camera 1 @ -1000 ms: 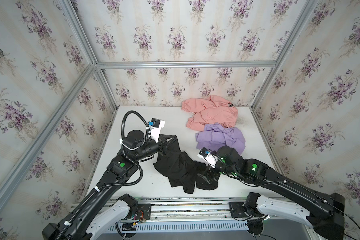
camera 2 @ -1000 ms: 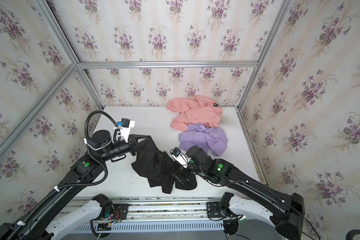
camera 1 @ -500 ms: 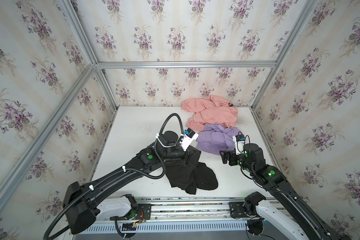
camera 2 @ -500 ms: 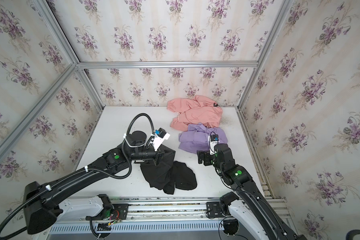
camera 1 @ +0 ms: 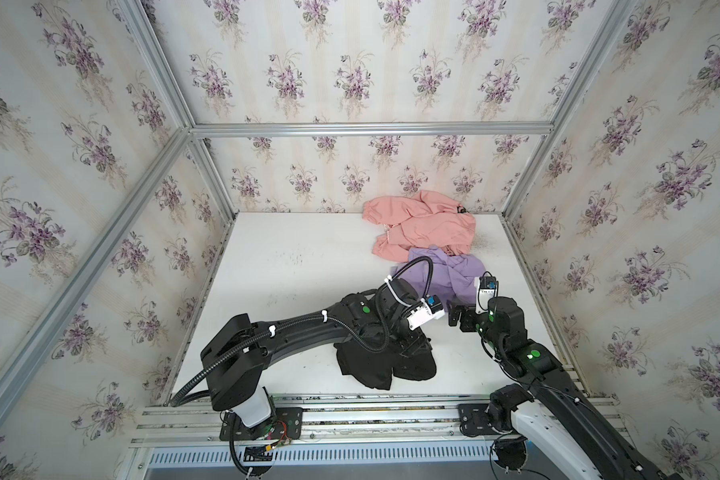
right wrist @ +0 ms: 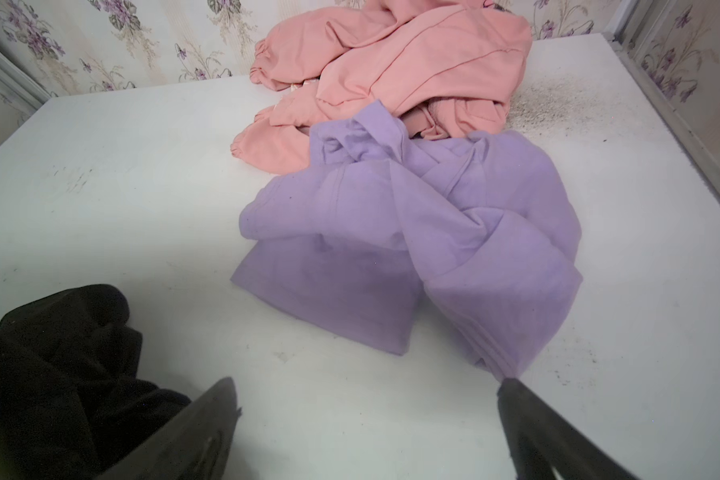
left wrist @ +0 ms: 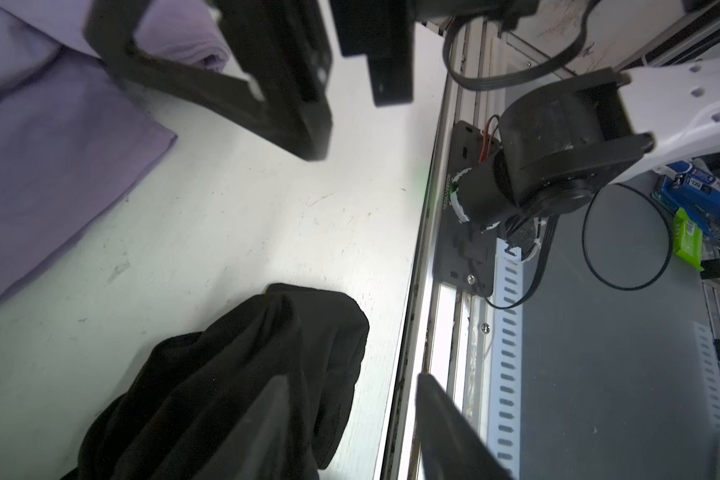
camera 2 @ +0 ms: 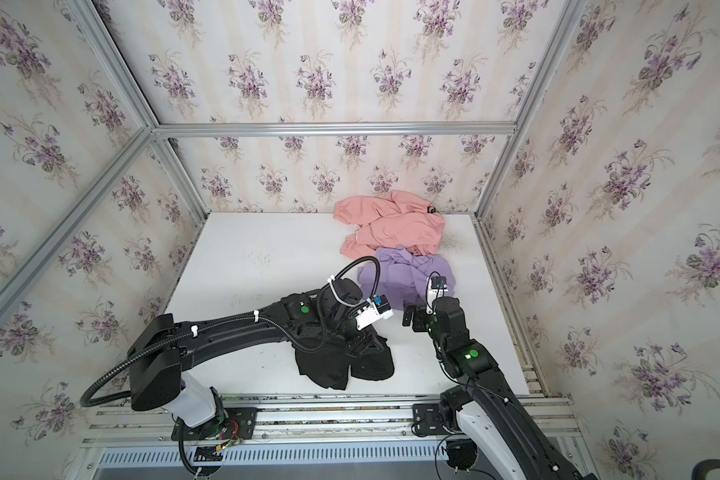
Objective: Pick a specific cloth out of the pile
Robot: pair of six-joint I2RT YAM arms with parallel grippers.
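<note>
The black cloth [camera 1: 385, 365] lies crumpled near the front edge of the table [camera 1: 287, 257], apart from the lilac garment [camera 1: 454, 274] and the salmon-pink garment [camera 1: 425, 228] behind it. The left claw [left wrist: 352, 378] hovers over it, jaws parted, gripping nothing. The right claw [right wrist: 368, 382], spread wide and empty, faces the lilac garment.

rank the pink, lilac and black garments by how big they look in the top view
1. salmon-pink garment, clearly largest.
2-3. lilac garment and black cloth: they look about equal, and the left arm covers part of each, so no ranking.
</note>
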